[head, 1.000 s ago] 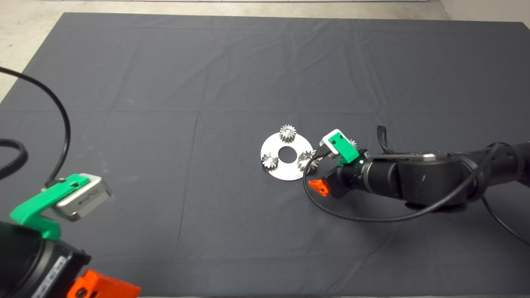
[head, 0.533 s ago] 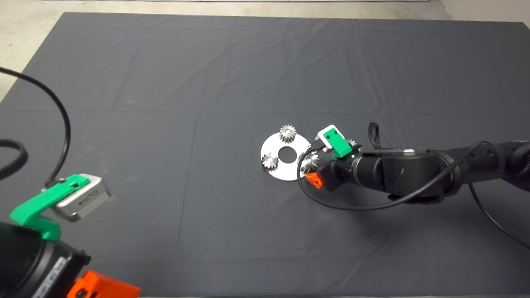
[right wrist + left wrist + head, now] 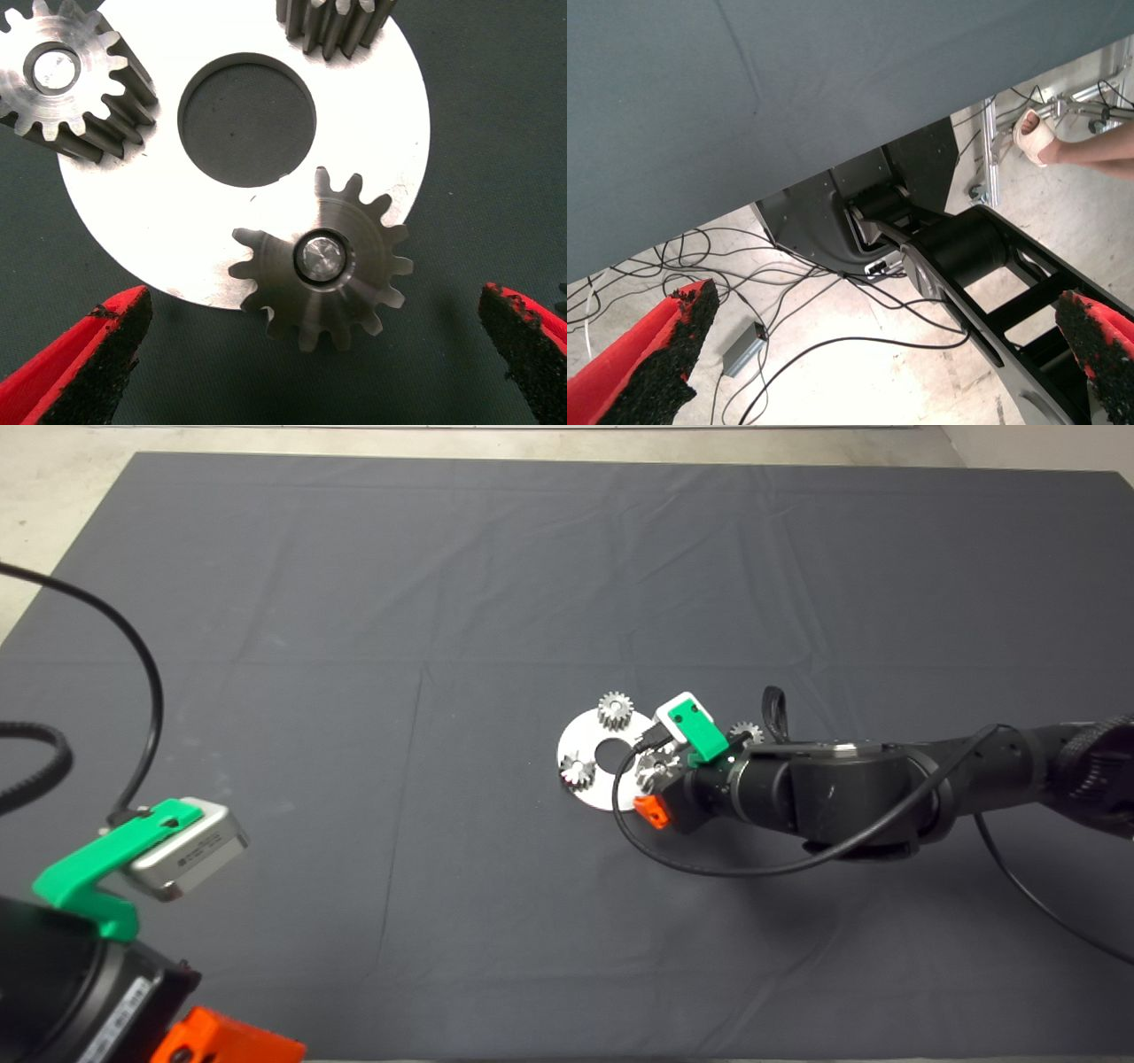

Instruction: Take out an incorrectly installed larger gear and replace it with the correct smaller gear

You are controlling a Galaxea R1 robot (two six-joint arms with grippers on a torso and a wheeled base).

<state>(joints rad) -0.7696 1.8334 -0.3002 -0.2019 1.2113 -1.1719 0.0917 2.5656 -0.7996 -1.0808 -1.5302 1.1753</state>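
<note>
Head view: the right hand [image 3: 653, 802] reaches in over the dark mat [image 3: 443, 602] on the table and hangs above the near-right edge of a round silver plate [image 3: 585, 784] with a big centre hole. The larger gear [image 3: 658, 766] sits on a pin at that edge of the plate, its flared teeth overhanging the rim, partly hidden by the hand's camera. Two brighter gears stand on the plate as well, one at the far edge [image 3: 616, 710] and one at the left edge [image 3: 577, 770]. The smaller gear [image 3: 745, 734] lies on the mat just to the right of the plate, touching nothing, half hidden behind the arm.

Right wrist view shows the larger gear [image 3: 323, 261] between the two red fingers [image 3: 89, 363], which are spread wide and clear of its teeth.

Low at the left edge the left hand [image 3: 226, 1036] waits; its wrist view shows its fingers [image 3: 651, 354] spread wide over the floor, cables and a person's foot [image 3: 1036, 137].
</note>
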